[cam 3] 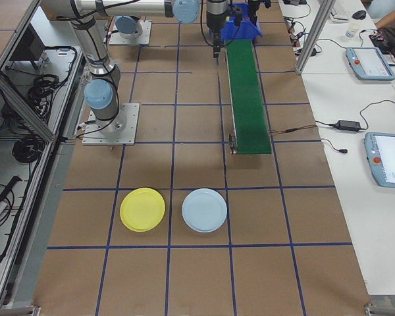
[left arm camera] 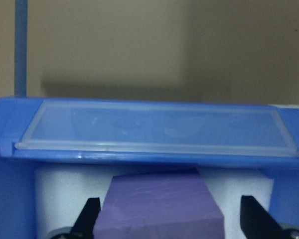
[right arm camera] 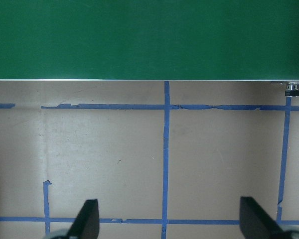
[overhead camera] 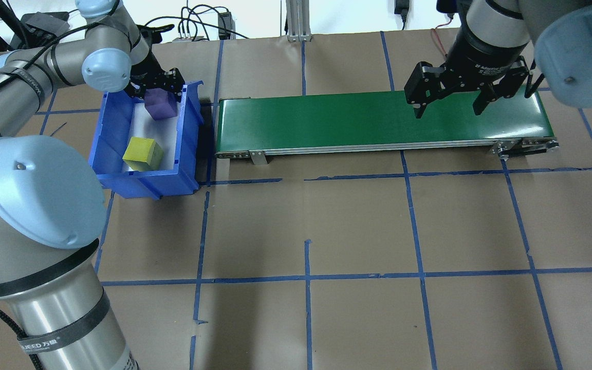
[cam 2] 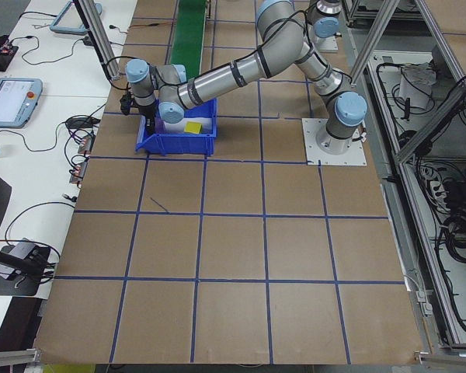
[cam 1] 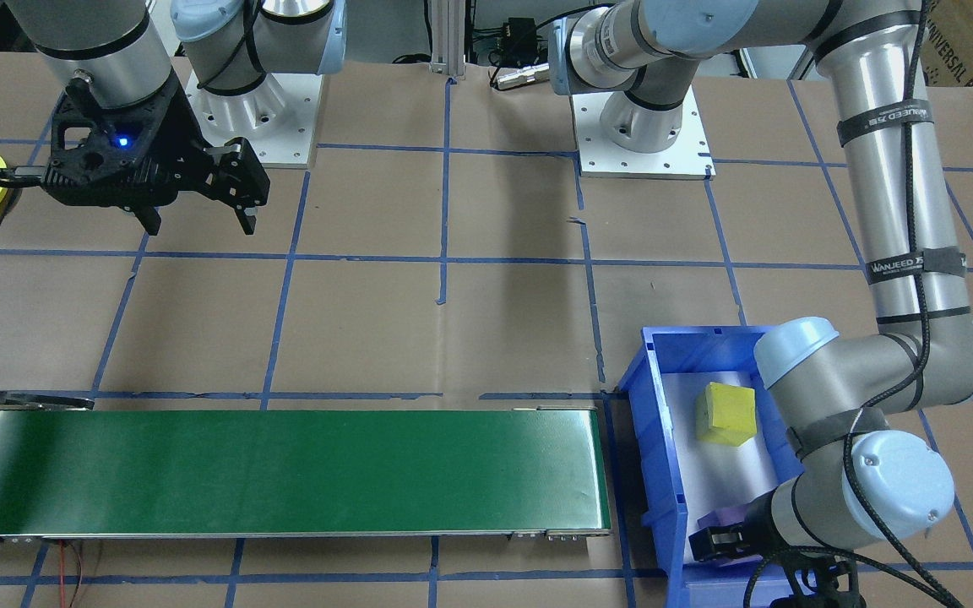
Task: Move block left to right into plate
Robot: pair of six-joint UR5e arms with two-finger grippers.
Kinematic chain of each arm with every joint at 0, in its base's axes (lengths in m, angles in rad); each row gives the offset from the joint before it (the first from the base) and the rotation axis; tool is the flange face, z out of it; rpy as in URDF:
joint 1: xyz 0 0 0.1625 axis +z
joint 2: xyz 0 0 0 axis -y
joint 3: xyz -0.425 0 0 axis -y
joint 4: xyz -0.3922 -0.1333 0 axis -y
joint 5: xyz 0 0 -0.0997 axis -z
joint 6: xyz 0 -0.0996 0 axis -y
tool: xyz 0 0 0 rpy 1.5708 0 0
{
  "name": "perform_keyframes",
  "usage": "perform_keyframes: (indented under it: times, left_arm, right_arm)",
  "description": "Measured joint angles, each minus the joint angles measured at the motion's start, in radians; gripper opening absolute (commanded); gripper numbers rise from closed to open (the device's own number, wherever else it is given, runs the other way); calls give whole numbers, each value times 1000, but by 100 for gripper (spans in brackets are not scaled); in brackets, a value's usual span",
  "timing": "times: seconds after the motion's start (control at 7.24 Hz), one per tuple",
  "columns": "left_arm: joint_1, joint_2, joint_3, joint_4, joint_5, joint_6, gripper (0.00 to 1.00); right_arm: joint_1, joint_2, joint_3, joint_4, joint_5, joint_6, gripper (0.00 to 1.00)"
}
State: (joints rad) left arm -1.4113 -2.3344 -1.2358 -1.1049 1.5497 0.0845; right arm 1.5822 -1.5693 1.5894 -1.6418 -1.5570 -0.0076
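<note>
Block: purple cube [overhead camera: 160, 104], matte, foam-like, sharp edges; sits at the far end of the blue bin [overhead camera: 116, 180], on its white liner, between the left fingers.
Left gripper [overhead camera: 154, 87]: down in the bin, fingers spread either side of the cube, gaps visible in the wrist view; not yet clamped.
Second block: yellow cube [overhead camera: 142, 153], same bin, near end, apart from the purple one.
Conveyor: green belt [overhead camera: 378, 121], smooth, flat, bare, just beside the bin.
Right gripper [overhead camera: 451, 99]: spread wide, holding nothing, hovering by the belt's far end.
Plate: yellow plate [cam 3: 142, 209], round, shallow rim, well beyond the belt end, beside a pale blue plate [cam 3: 205, 210].
Risk: off-centre closing could twist the cube; bin wall is close, fingers may snag on lifting.
</note>
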Motion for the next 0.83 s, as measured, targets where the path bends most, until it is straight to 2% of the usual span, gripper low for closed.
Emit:
perform_keyframes:
  times: [0.14, 0.41, 0.83]
  left_arm:
    - [0, 10, -8, 1, 0, 0, 35]
    - [0, 92, -12, -31, -1, 0, 33]
    - [-26, 237, -12, -155, -3, 6, 31]
  right_arm:
    - [0, 0, 0, 0, 0, 0, 100]
    - [3, 0, 0, 2, -1, 0, 100]
    - [5, 0, 0, 3, 0, 0, 100]
